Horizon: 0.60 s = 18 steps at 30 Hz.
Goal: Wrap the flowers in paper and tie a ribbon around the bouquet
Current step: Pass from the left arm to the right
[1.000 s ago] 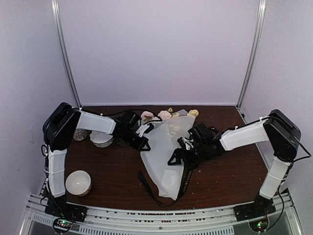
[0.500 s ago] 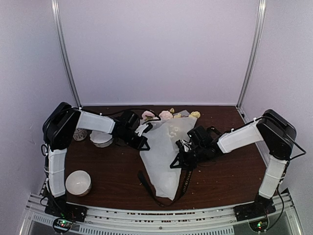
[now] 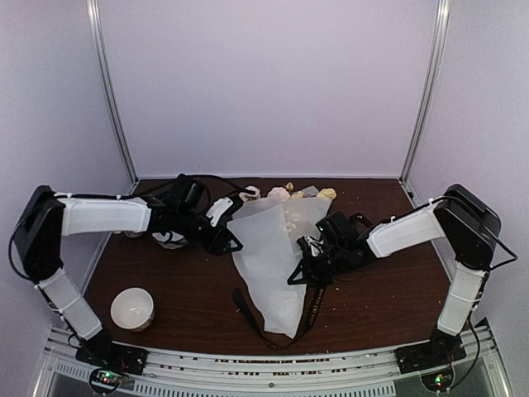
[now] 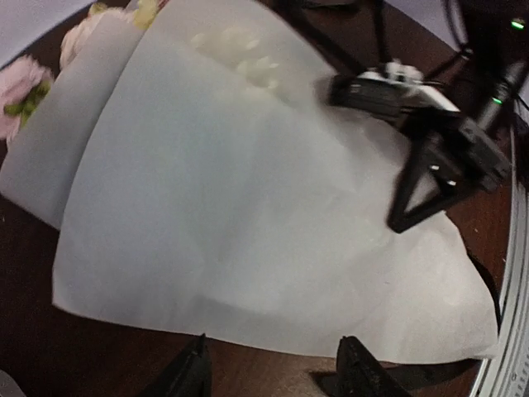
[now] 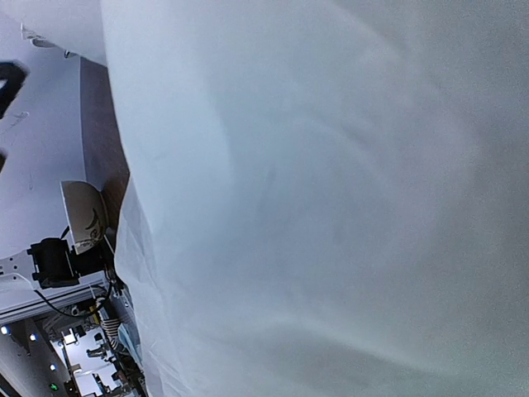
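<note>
Wrapping step, by my read: closing the paper (image 3: pixel 269 256) over the stems, ribbon not tied yet.

- Paper lies mid-bench (image 3: pixel 388 289), folded into a rough cone with the narrow end toward the arms. Flowers (image 3: pixel 279 193) poke out at the far wide end.
- Ribbon (image 3: pixel 314 308) lies loose, crossing under the narrow tip with both ends on the bench.
- Left fingers (image 4: pixel 188 374) stand apart with nothing between them, just off the sheet's left edge.
- Right fingers (image 4: pixel 405 207) are closed right down at the right edge. Looks like a pinch on the sheet, and the right wrist view is all paper.

How to do it well:
- Carry the right edge over low and slow; a thin sheet tears or slips.
- Use the left to pin the opposite flap so the cone doesn't skate.
- Keep the tip over the ribbon.
- Don't drag the blooms out.
</note>
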{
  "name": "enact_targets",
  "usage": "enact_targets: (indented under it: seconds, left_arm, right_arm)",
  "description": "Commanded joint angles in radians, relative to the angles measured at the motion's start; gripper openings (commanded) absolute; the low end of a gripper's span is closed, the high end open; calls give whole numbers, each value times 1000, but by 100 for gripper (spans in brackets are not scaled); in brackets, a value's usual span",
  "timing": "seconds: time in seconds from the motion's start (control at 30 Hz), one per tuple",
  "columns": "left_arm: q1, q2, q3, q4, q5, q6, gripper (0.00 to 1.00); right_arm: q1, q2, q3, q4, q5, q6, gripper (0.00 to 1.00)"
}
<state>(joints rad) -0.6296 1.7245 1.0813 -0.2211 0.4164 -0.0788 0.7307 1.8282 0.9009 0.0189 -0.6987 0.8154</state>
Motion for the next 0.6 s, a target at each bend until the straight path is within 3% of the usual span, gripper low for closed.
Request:
enact_targets:
  seconds: [0.0,0.13,0.33,0.57]
  left_arm:
    - [-174,-177,-94,-49,-23,324,54]
    - [-346,-216,-200,-94,-18,548,54]
    - [-439,-205,-237,-102,-14,713,51]
    - [-543,-71,-176,-83,-216,770,52]
  right_arm:
    - [1,-12,29,-26,-6,-19,0]
    - [1,-12,37,-21,-2,-19,0]
    - [1,-2,56,-54,10,-54,0]
    - [-1,14,74,-63,9,-68,0]
